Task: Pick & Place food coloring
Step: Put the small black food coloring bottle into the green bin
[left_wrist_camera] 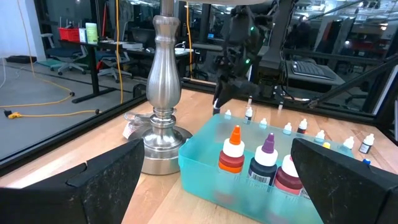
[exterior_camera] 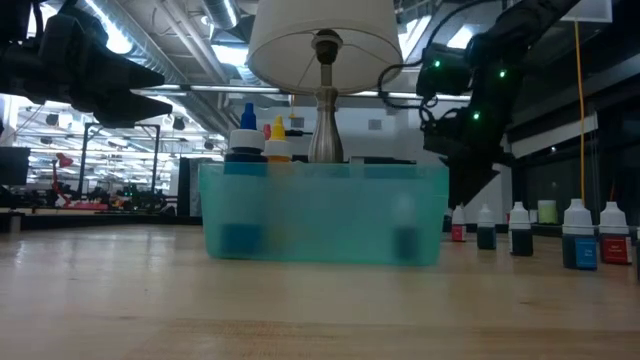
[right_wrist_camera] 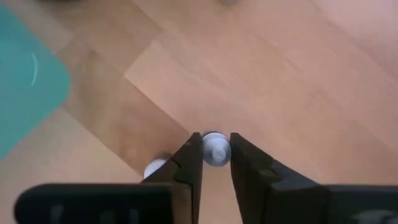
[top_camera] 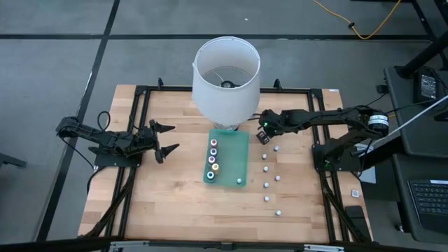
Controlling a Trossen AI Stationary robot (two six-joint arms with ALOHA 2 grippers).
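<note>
Wrist cam only: right gripper [right_wrist_camera: 215,163] pinches white-capped bottle [right_wrist_camera: 215,149].

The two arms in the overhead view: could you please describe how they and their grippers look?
Both are slim, dark, jointed arms. The left gripper ends in two pointed black fingers; in its wrist view they look broad and matte. The right gripper has wedge-shaped black fingers, and small green lights glow on its wrist. A silver band rings the right arm near its base, where cables trail off the table.

Food coloring bottles [left_wrist_camera: 264,163] stand in a teal bin [left_wrist_camera: 205,180] beside a lamp base [left_wrist_camera: 160,134].
</note>
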